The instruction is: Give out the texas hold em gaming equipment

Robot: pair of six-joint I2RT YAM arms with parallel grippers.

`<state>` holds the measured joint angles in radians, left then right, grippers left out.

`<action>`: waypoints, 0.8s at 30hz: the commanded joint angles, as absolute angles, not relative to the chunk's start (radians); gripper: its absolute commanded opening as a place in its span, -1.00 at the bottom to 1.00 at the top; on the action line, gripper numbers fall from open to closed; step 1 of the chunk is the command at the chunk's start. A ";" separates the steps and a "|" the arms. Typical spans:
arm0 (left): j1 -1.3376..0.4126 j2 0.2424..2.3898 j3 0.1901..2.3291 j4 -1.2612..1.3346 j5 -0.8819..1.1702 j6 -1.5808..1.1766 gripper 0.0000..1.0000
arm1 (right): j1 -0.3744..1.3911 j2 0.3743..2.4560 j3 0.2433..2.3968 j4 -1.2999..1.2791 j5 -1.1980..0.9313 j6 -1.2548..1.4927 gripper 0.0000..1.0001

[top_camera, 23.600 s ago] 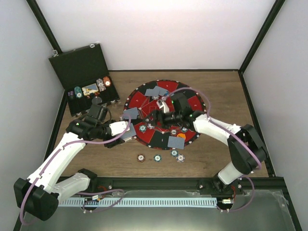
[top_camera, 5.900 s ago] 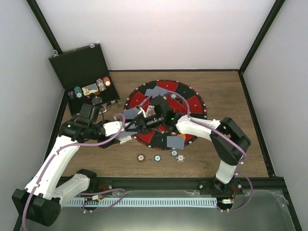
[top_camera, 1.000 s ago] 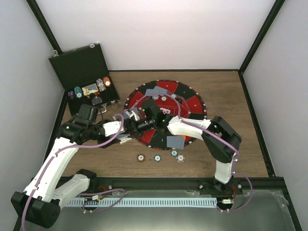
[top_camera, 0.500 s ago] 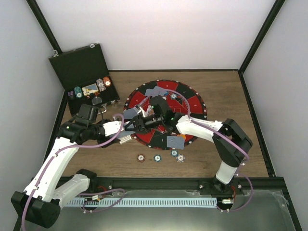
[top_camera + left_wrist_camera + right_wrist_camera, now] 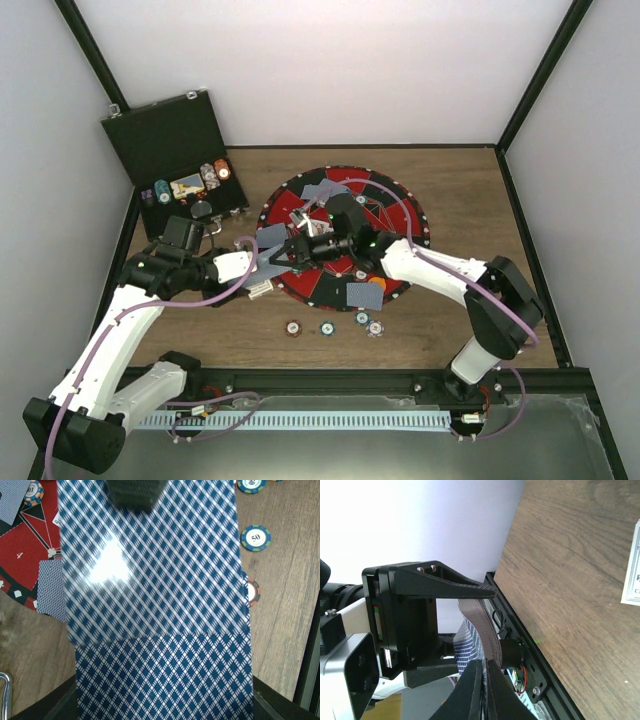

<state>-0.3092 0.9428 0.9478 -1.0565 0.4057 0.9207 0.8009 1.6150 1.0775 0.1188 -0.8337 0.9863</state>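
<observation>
My right gripper (image 5: pixel 484 665) is pinched shut on the top card (image 5: pixel 150 570). My left gripper (image 5: pixel 242 278) squeezes the deck (image 5: pixel 165 670) over the left edge of the mat (image 5: pixel 400 215). I should slide that one card off flat and slow, so no others come along.

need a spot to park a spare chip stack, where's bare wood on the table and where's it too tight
Bare table lies right of the mat up to the frame, and near-right between the chips and right arm. Crowded: the mat's left edge, where left gripper holds the deck and right gripper pinches its top card, toward the case.
</observation>
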 commanded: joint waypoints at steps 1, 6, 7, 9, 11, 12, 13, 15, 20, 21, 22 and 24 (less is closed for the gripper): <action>-0.312 0.938 0.955 -1.034 0.431 0.941 -0.62 | 0.752 1.567 1.055 0.081 -0.820 0.980 -0.99; -0.312 0.935 0.946 -1.032 0.415 0.948 -0.61 | 0.638 1.513 1.037 0.019 -0.837 0.928 -0.99; -0.313 0.936 0.946 -1.032 0.413 0.949 -0.62 | 0.605 1.503 1.027 0.011 -0.848 0.918 -0.99; -0.312 0.937 0.945 -1.032 0.413 0.949 -0.61 | 0.519 1.492 1.013 -0.022 -0.858 0.884 -0.99; -0.312 0.939 0.946 -1.032 0.417 0.947 -0.62 | 0.422 1.504 1.014 -0.074 -0.858 0.827 -0.99; -0.312 0.940 0.946 -1.031 0.418 0.945 -0.61 | 0.384 1.519 1.014 -0.091 -0.863 0.806 -0.99; -0.313 0.940 0.946 -1.031 0.419 0.943 -0.62 | 0.348 1.543 1.018 -0.105 -0.867 0.787 -0.99; -0.313 0.940 0.949 -1.032 0.420 0.940 -0.61 | 0.290 1.593 1.039 -0.137 -0.865 0.743 -0.99; -0.313 0.937 0.951 -1.039 0.415 0.942 -0.61 | 0.205 1.744 1.144 -0.251 -0.774 0.627 -0.99; -0.313 0.937 0.950 -1.041 0.413 0.942 -0.61 | 0.195 1.777 1.163 -0.265 -0.762 0.610 -0.99; -0.313 0.937 0.950 -1.042 0.411 0.941 -0.61 | 0.187 1.809 1.179 -0.277 -0.752 0.599 -0.99; -0.313 0.936 0.951 -1.044 0.411 0.942 -0.61 | 0.180 1.862 1.206 -0.289 -0.738 0.583 -0.99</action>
